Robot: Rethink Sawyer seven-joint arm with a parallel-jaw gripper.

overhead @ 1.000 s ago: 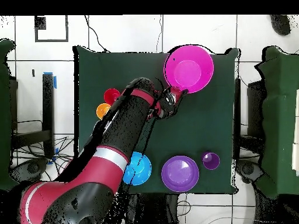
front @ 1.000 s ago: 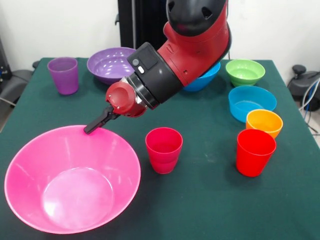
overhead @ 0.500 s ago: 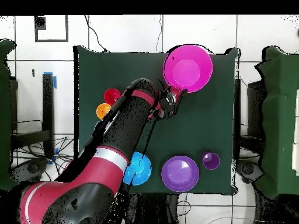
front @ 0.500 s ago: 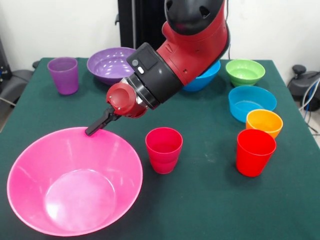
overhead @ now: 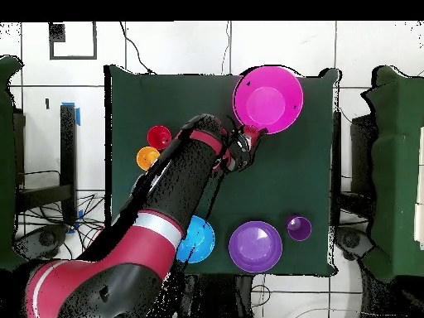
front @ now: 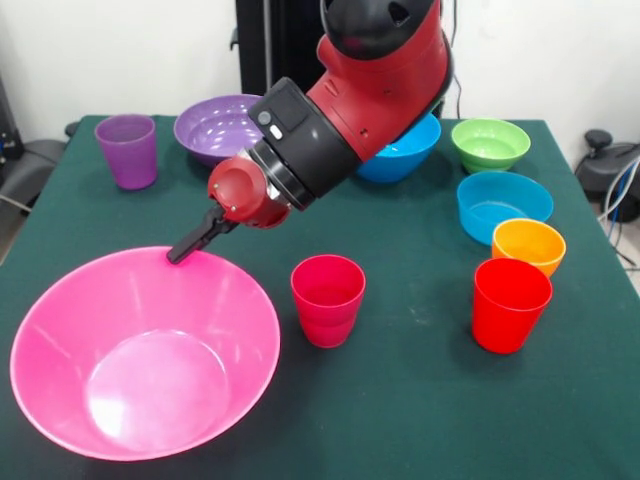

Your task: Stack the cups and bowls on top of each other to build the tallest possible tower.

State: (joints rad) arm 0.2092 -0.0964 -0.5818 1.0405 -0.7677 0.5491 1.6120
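Surface (front: 420, 390): dark green cloth cover, rectangular.
Wall (front: 120, 50): plain white, behind the surface's far edge.
Panel (front: 275, 45): dark upright, against the wall.
Floor (overhead: 166, 45): pale tiles with dark joints; cables (overhead: 132, 41) trail across it.
Chair (front: 25, 165): dark, off the surface's far left corner.

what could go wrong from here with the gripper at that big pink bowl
The gripper sits right at the far rim of the huge glossy pink plastic bowl, at one point only. If it pulls or lifts there, the bowl may tip or slip. The bowl's near edge already reaches the green table's front edge, so a push could send it off. The magenta-pink plastic cup stands close beside and could be knocked.
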